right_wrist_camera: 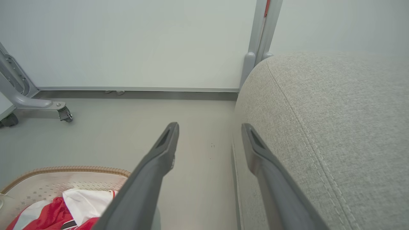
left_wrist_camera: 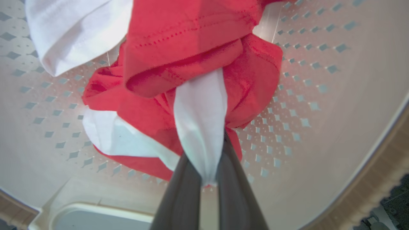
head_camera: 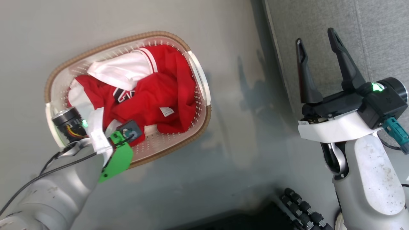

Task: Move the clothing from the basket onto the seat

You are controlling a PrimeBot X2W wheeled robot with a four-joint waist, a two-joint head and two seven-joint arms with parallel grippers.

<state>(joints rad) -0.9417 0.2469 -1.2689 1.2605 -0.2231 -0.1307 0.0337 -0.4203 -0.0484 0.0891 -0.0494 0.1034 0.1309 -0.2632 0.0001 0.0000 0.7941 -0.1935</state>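
Closest to you, in the L wrist view: the left gripper (left_wrist_camera: 207, 163), its two dark fingers (left_wrist_camera: 182, 198) pinched together on a white fold of the clothing (left_wrist_camera: 191, 48). The tips are buried in cloth, so you can't see how deep the bite goes. The rest of the red-and-white bundle lies bunched on the perforated bottom of the basket (left_wrist_camera: 319, 95). You can't tell where one shirt ends and the other starts.

In the head view a green bracket (head_camera: 118, 159) and that arm's wrist cover the basket's near-left corner and hide the pinch. All the clothing (head_camera: 153, 95) is inside the basket (head_camera: 105, 44), which sits on the floor (head_camera: 239, 134), left of the seat (head_camera: 319, 25) w/ a gap between. The seat is cut off at the far-right edge.

The right gripper (head_camera: 315, 35) is spread wide w/ nothing between its fingers. It hangs by the seat's left edge, well apart from the basket.
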